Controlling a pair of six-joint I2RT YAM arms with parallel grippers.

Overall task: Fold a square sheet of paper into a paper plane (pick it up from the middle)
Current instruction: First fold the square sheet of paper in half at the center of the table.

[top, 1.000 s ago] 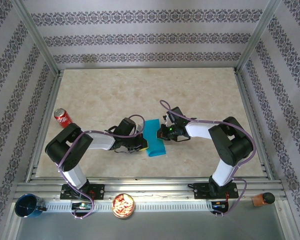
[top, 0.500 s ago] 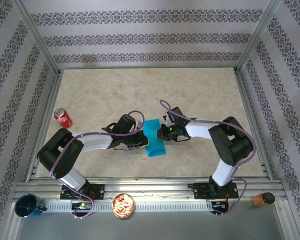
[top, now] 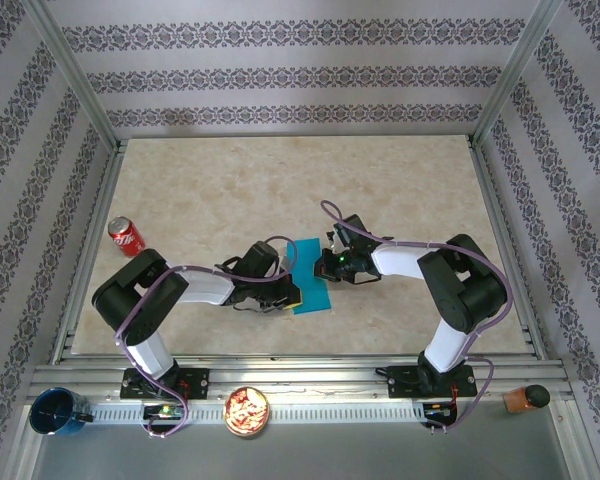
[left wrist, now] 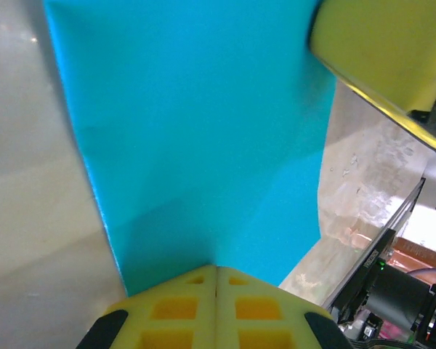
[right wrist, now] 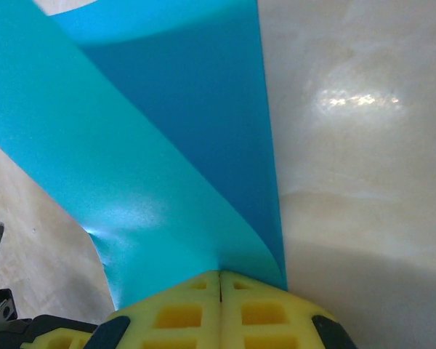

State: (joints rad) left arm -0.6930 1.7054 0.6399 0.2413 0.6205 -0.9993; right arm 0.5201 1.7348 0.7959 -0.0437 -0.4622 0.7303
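The turquoise sheet of paper (top: 311, 280), doubled over into a narrow strip, lies on the marbled table (top: 230, 190), well to the right of the red cola can (top: 126, 236). The left gripper (top: 289, 291) slides, shut, along the paper's edge nearest the can. The right gripper (top: 326, 266) pinches the edge farthest from the can, where the paper curls upward.

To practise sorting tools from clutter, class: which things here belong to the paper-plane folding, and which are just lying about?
In the job: turquoise sheet of paper; left claw, sliding shut along it, and right claw, shut on it.

Lying about: red soda can; dark blue cup; bowl of food; brown dark-capped container.
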